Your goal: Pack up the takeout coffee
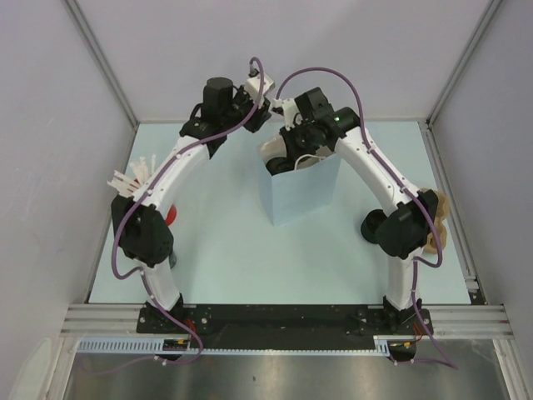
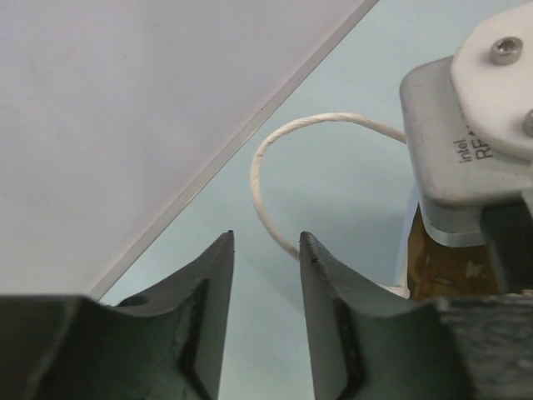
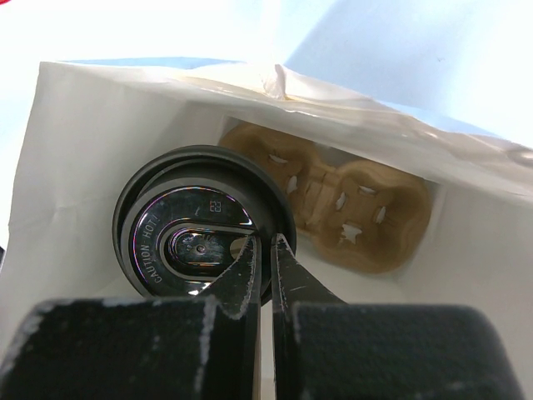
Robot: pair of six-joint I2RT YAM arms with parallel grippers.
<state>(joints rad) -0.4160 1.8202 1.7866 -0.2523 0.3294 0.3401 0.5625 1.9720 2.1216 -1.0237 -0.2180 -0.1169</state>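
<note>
Bagging the takeout coffee [image 3: 196, 242]
The right gripper [image 3: 265, 250] pinches its stiff rim; light, crushable walls. The left gripper [image 2: 266, 242] is half-open, empty.

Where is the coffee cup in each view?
Top external: inside the bag, hidden under the right wrist.
Left wrist: not in it; only the bag's cord handle shows.
Right wrist: left of centre, the cup sits in the bag beside the carrier, with the right gripper shut on its rim.
Shared landmark: the bag.
</note>
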